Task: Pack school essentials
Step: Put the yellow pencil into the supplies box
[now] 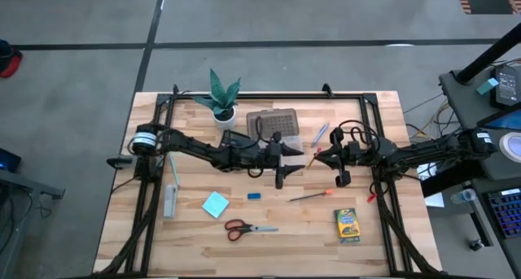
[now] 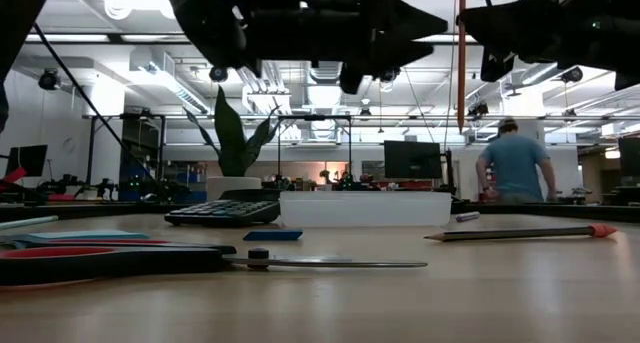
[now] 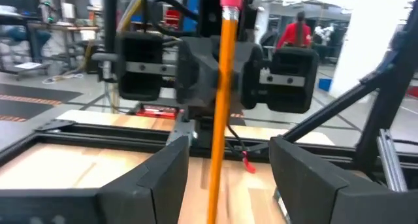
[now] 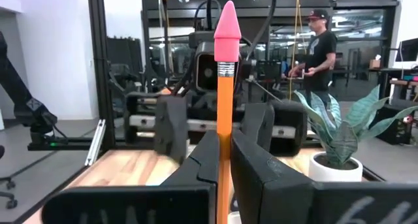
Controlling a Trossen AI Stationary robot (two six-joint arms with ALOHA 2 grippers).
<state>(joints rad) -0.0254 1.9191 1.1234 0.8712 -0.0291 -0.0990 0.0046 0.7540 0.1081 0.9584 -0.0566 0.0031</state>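
Observation:
My right gripper (image 1: 320, 157) is over the table's middle, shut on an upright orange pencil (image 4: 224, 87) with a pink eraser cap on top. My left gripper (image 1: 298, 154) faces it from the left, open. Its fingers stand just short of the pencil (image 3: 222, 119) without touching it. On the table lie a second pencil (image 1: 312, 195), a blue eraser (image 1: 255, 196), a light-blue note pad (image 1: 216, 204), red-handled scissors (image 1: 248, 228), a crayon box (image 1: 348, 226) and a blue pen (image 1: 320, 134). My right gripper pinches the pencil's shaft (image 4: 224, 136) between its two fingers, below the eraser end. The fingers come level from the table's right and lie across the pencil. The pencil stands upright, eraser up, its lower end (image 2: 461, 123) clear of the table.
A clear box with a grey lid (image 1: 273, 128) and a potted plant (image 1: 224, 100) stand at the back. A grey strip (image 1: 170, 200) and a green stick (image 1: 172, 169) lie at the left. A person (image 2: 512, 163) stands in the room beyond.

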